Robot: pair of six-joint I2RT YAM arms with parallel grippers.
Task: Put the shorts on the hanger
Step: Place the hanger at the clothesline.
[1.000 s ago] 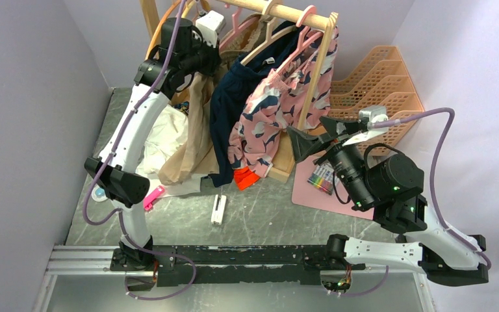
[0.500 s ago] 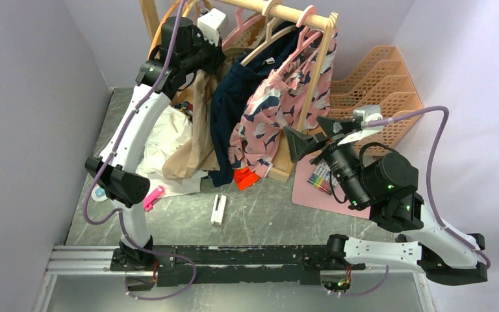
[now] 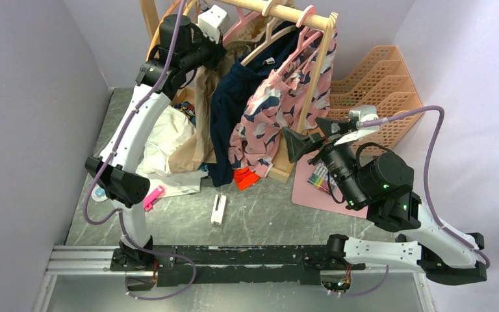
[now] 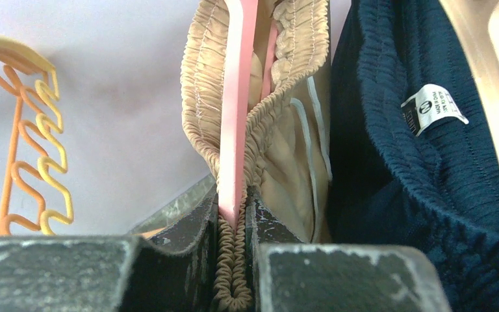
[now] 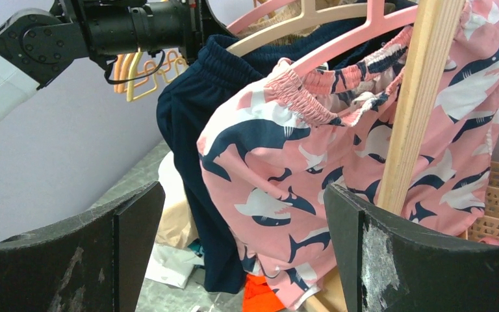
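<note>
The tan shorts hang at the left end of the wooden rail, draping down to the table. In the left wrist view their gathered waistband wraps the pink hanger, with the white drawstring beside it. My left gripper is shut on the waistband and the hanger's lower tip together; it shows high on the rack in the top view. My right gripper is open and empty, facing the rack's right post, apart from the clothes.
A navy garment and a pink shark-print garment hang next to the shorts. Orange and yellow hangers hang left. The wooden rack post stands before my right gripper. White cloth, orange baskets and a pink mat lie around.
My left gripper has lifted the shorts and hanger slightly higher toward the rail; the fabric pile rose. My right gripper has barely moved.
</note>
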